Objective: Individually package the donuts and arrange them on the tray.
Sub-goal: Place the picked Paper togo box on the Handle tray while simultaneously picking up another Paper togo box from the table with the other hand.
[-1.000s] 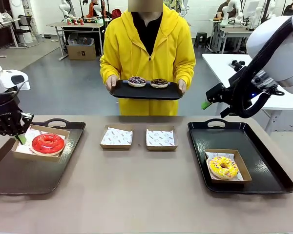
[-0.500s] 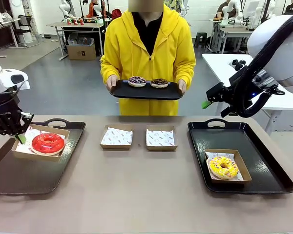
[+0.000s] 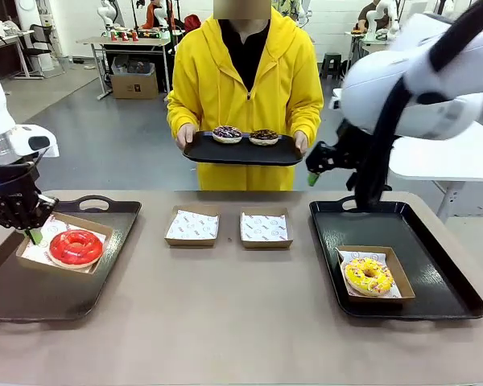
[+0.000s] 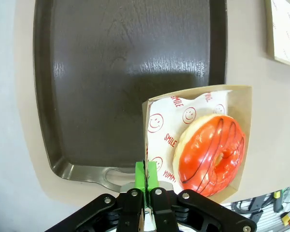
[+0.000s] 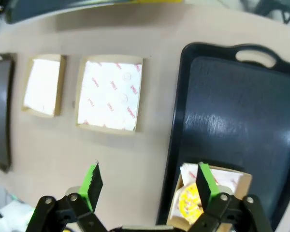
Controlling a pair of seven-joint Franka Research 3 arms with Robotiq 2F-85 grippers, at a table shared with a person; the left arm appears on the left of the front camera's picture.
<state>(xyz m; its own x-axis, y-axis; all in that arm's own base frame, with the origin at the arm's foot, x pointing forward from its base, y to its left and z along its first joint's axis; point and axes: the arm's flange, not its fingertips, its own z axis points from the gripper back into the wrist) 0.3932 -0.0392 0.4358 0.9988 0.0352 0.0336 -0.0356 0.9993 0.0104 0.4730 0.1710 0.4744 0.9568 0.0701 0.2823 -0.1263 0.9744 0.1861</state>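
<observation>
The left gripper (image 4: 146, 173) is pinched tight on one thin wall of the first box (image 4: 241, 99), and the red donut (image 4: 211, 153) lies in that box just beyond its fingertips, over the far end of the left tray (image 4: 125, 63). A hold on a single cardboard edge is weak: if the box is lifted or dragged quickly, the wall may bend, the box may tip and the donut could slide out. If the pads caught mostly the paper liner, that could pull free instead. The right gripper (image 5: 148, 180) hangs with its jaws wide and nothing between them. The yellow donut (image 5: 191, 203) sits boxed below it on the right tray (image 5: 222, 116), and two empty boxes (image 5: 108, 94) lie to the left of it on the worktop (image 5: 135, 150). A reach toward the person's tray (image 3: 241, 153) risks knocking it. Count: four donuts, the purple donut (image 3: 226, 133) and chocolate donut (image 3: 264, 136) still unboxed; four boxes; three trays.
</observation>
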